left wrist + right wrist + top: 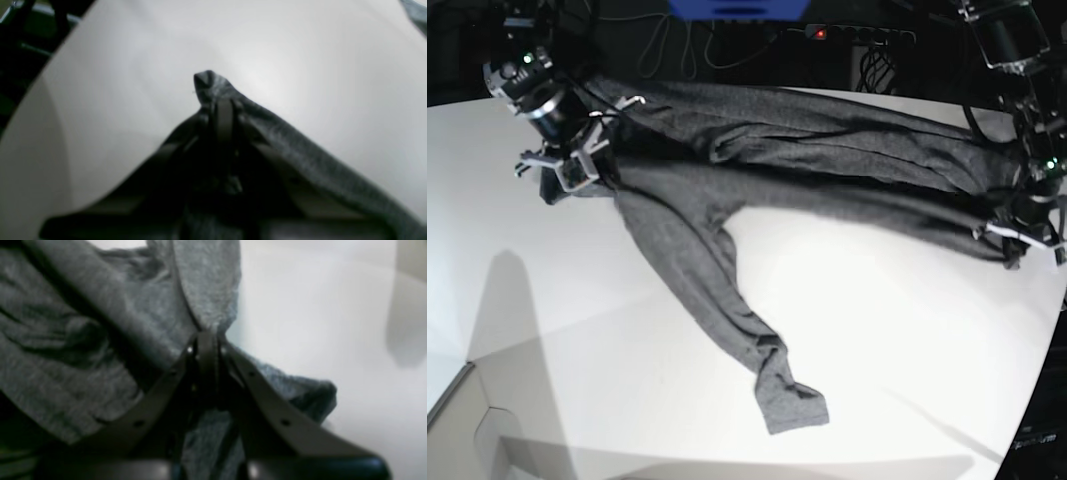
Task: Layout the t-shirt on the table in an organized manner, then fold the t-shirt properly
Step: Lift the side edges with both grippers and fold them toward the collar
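While both arms hold it at opposite ends, the t-shirt [807, 150] stretches as a long dark-grey band across the far side of the table [627, 380], running in the base view from about ten o'clock to about three o'clock. One sleeve hangs off that band and trails down over the white top toward six o'clock, its hemmed cuff lying flat near the middle of the near half.

At the ten o'clock end, the right gripper [575, 170] has its jaws pressed together on a bunched edge of the cloth. Its wrist view shows the two fingers meeting in a narrow point with grey knit pinched between them, folds of the t-shirt [100, 323] filling everything from nine to twelve o'clock and bare table [317, 323] toward three o'clock.

At the three o'clock end, the left gripper [1017, 235] is likewise closed on the fabric, close to the curved table edge. From its wrist camera the left gripper [224, 110] has its fingers drawn tight together, a small peak of the t-shirt [213, 85] poking out above the tips at twelve o'clock, and a strip of cloth falling away toward five o'clock. White table [300, 66] surrounds it, with the dark edge of the room at ten o'clock.
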